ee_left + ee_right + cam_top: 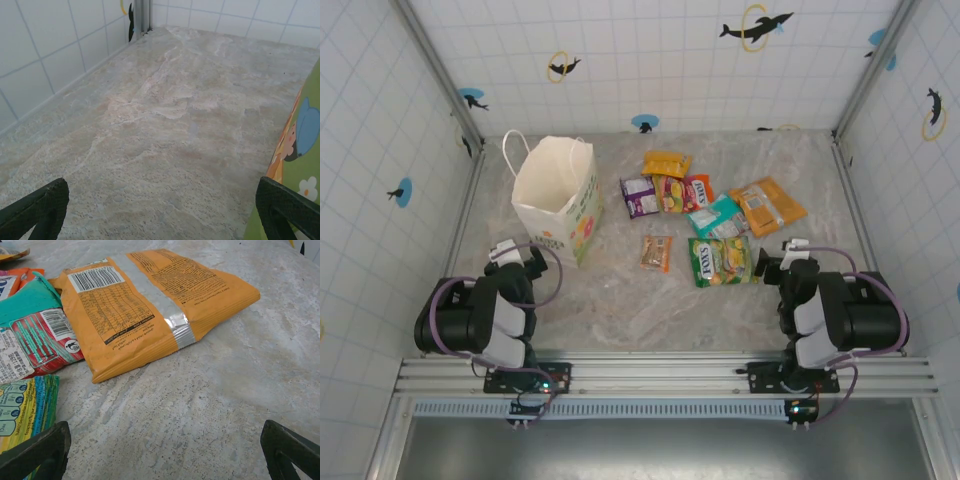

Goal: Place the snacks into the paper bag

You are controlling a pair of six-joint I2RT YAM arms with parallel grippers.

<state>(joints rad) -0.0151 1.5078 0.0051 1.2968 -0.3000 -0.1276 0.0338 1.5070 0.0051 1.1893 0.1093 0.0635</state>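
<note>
Setting: a white-tiled enclosure with dolphin stickers [757,27] on the walls, and a marbled grey-beige table [620,310] as its floor.

Item 1: paper bag [555,195]. White, upright, mouth open, at the far left of the table, with a printed logo on its near side.

Item 2: snacks, seven flat packets in a loose cluster to the right of the bag, all lying on the table:
- large orange packet [767,205], barcode side up
- teal packet [716,215], touching the large orange one
- green packet [720,260]
- small orange packet [656,252], lying apart
- purple packet [639,196]
- red packet [697,192]
- one yellow-orange packet farther back

Item 3: left gripper [517,258]. Jaws spread wide, nothing between them, just beside the bag's printed side.

Item 4: right gripper [785,262]. Jaws spread wide, holding nothing, near the green and large orange packets.
</note>
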